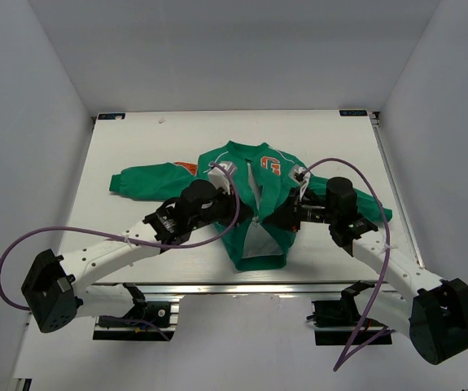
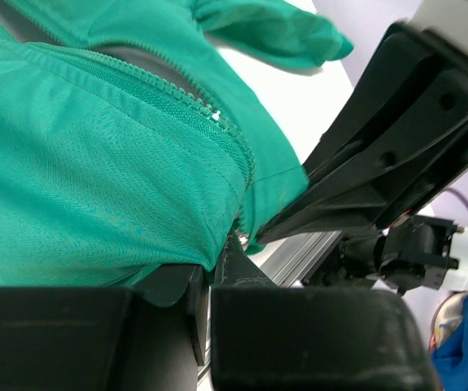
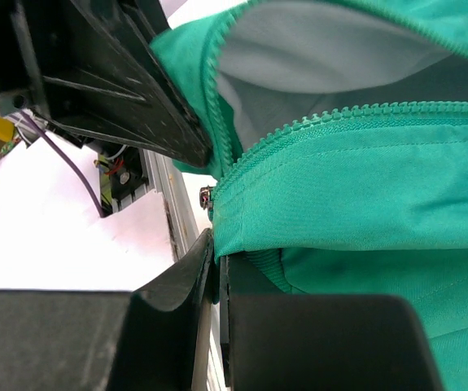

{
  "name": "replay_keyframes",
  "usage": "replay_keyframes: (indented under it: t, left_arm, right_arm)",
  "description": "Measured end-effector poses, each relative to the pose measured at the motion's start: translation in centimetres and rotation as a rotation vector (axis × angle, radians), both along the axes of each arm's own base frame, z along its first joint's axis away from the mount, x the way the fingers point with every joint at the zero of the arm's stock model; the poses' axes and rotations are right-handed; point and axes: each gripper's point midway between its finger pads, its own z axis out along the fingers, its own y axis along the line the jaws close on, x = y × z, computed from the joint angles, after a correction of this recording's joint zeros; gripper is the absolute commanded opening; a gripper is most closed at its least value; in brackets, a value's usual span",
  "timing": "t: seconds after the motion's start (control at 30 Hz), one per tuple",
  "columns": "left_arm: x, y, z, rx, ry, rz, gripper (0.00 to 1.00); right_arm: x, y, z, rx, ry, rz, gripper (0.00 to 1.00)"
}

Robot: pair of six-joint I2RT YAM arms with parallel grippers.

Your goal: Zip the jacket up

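So the jacket [image 1: 254,204] lies mid-frame on the bench [image 1: 136,147], front unzipped. The left hand [image 2: 213,273] and right hand [image 3: 215,261] are each pinched shut on its green fabric near the hem, either side of the zipper teeth [image 3: 339,114]. My worry: the thin fabric slips out, or the halves meet crooked and the zipper jams.

White table [image 1: 339,147], pale bare walls [image 1: 22,122], soft even light
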Motion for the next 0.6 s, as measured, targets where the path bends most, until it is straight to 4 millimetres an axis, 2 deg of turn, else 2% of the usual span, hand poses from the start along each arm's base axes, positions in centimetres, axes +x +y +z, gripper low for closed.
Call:
replay_keyframes:
  t: [0.17,0.4,0.6]
  left_arm:
    - [-0.1,0.6,-1.1,0.019,0.015,-0.005,0.00]
    - [0.1,1.5,0.0,-0.024,0.003,-0.011,0.00]
    - [-0.7,1.0,-0.1,-0.058,0.011,-0.079,0.00]
  right_arm:
    - [-0.3,-0.1,-0.4,-0.014,0.005,0.012,0.00]
    - [-0.4,-0.2,-0.8,-0.025,0.002,0.017,0.00]
    - [-0.5,-0.2,-0.8,-0.024,0.004,0.020,0.00]
